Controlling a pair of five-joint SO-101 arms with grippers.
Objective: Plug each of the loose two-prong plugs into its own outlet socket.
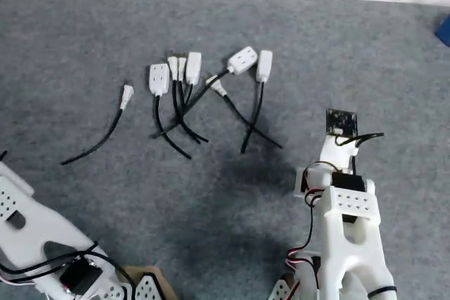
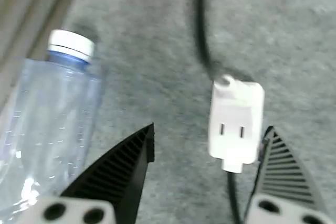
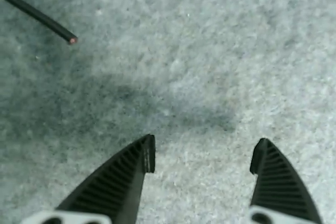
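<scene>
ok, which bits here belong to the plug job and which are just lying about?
Job:
- sockets
- plugs
- cords

Lying about:
- bottle
- blue thing at the table's far corner

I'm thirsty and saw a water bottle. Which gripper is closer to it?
Left. The left gripper hangs open right beside the bottle; the right gripper is open over bare carpet near a cut cord end.
</scene>
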